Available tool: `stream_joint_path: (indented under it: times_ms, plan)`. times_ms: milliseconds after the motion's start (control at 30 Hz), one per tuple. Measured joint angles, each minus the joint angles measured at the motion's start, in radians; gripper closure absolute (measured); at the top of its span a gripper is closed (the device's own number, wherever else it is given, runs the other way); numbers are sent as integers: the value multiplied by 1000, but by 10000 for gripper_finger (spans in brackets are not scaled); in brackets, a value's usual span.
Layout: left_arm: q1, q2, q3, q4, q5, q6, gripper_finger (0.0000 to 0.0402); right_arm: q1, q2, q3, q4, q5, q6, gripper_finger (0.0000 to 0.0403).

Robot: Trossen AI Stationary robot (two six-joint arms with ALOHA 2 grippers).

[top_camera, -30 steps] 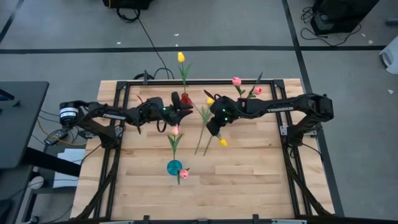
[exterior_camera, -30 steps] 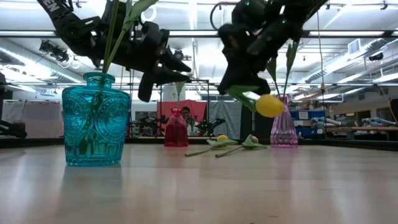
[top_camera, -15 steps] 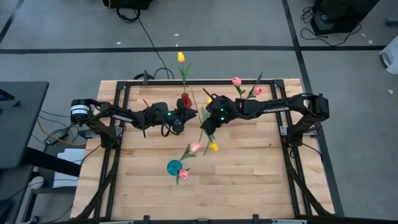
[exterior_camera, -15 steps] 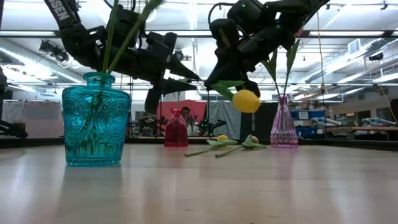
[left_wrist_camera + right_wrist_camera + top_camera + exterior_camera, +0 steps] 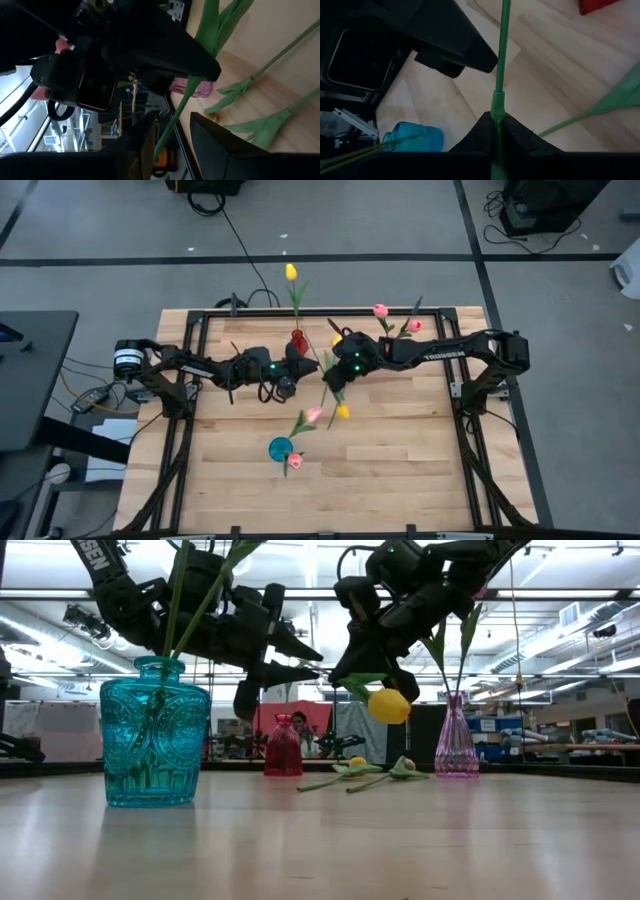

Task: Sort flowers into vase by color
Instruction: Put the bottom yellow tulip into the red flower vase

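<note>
1. The right gripper (image 5: 328, 383) is clamped on the green stem (image 5: 501, 65) of a yellow-headed artificial tulip (image 5: 388, 706), held above mid-table.
2. The left gripper (image 5: 303, 367) sits at its 9 o'clock, fingers apart around that stem.
3. A teal glass vase (image 5: 281, 448) holding pink tulips (image 5: 314, 416) stands at 7 o'clock.
4. A small red vase (image 5: 298, 339) stands at 11 o'clock.

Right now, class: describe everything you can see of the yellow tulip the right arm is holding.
The yellow tulip is an artificial flower: a small rounded yellow head, a thin green stem and a narrow green leaf. It hangs above the table, head lowest, its stem gripped in the right gripper. From above, it lies over the table's middle, with the left gripper close beside it.
</note>
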Motion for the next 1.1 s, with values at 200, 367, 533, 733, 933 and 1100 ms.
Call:
stream_joint_path:
  times_ms: [200,367,533,733,933,1100]
  plan:
    - [-3,0,0,0,-1,22,273,-4,0,0,16,-11,1,369]
    - [-3,0,0,3,42,27,273,1,0,0,46,-19,10,369]
    - [-3,0,0,28,48,52,274,3,0,0,52,-19,11,369]
    - [-3,0,0,26,54,51,314,13,0,0,102,-19,48,368]
    - [-3,0,0,20,54,51,387,17,0,0,109,-20,56,367]
    - [-2,0,0,15,52,49,390,19,0,0,110,9,13,359]
